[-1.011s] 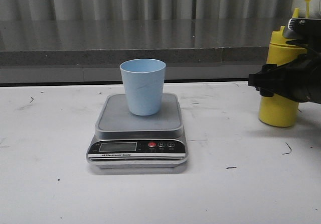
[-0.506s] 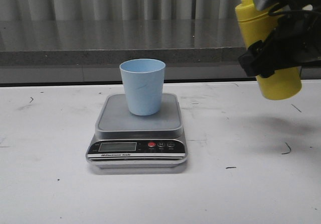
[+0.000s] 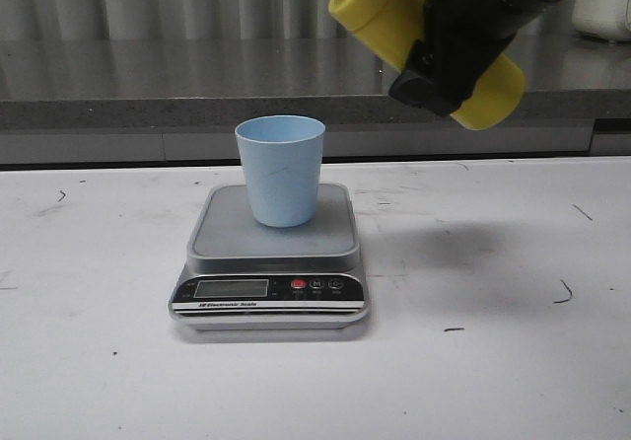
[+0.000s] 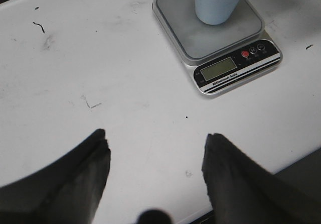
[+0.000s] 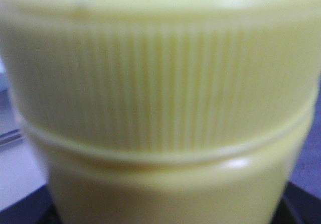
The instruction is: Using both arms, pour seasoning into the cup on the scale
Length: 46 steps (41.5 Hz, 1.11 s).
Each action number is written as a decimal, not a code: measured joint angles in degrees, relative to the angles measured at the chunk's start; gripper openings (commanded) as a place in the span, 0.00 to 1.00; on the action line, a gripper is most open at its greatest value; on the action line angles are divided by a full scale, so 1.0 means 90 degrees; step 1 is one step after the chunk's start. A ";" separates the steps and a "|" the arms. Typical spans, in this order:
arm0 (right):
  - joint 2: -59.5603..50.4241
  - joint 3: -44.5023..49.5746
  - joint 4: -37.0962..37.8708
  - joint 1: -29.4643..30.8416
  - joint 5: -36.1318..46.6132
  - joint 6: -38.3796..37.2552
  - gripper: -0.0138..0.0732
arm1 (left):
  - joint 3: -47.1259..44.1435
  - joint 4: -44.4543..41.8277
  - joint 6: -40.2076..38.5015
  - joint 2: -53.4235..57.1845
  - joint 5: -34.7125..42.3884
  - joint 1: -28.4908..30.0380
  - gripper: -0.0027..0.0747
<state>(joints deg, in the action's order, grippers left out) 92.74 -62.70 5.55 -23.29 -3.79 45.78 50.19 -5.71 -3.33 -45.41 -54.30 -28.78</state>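
Lifted and swung leftward since a moment ago: tall yellow plastic squeeze bottle (image 3: 493, 93), now tilted steeply in the air, clamped in right gripper (image 3: 446, 60), top end up and to the right of small light-blue plastic tumbler (image 3: 281, 170). Tumbler upright on flat silver-grey digital scale (image 3: 271, 260) on white table (image 3: 89, 361). Left gripper (image 4: 155, 156) part open, holding nothing, above bare table.
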 measured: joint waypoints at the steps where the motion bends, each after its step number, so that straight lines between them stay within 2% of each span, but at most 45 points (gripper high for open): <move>1: 0.0036 -0.0139 0.0004 -0.0033 -0.0132 0.0090 0.54 | 0.0000 0.0000 0.0000 0.0000 0.0000 0.0000 0.56; 11: 0.0543 -0.1128 0.0724 -0.0150 -0.1046 0.0378 0.54 | 0.0000 0.0000 0.0000 0.0000 0.0000 0.0000 0.56; 26: 0.1092 -0.1948 0.2875 -0.0273 -0.2086 0.0339 0.54 | 0.0000 0.0000 0.0000 0.0000 0.0010 0.0000 0.56; 38: 0.1165 -0.2086 0.5520 -0.0627 -0.2229 -0.0969 0.54 | 0.0000 0.0000 0.0000 0.0000 0.0010 0.0000 0.56; 46: 0.1180 -0.2085 0.6705 -0.0746 -0.2352 -0.1593 0.54 | 0.0000 0.0000 0.0000 0.0000 0.0010 0.0000 0.56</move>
<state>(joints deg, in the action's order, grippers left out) 103.36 -81.47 65.89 -30.01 -24.95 31.44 50.19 -5.71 -3.33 -45.41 -54.21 -28.78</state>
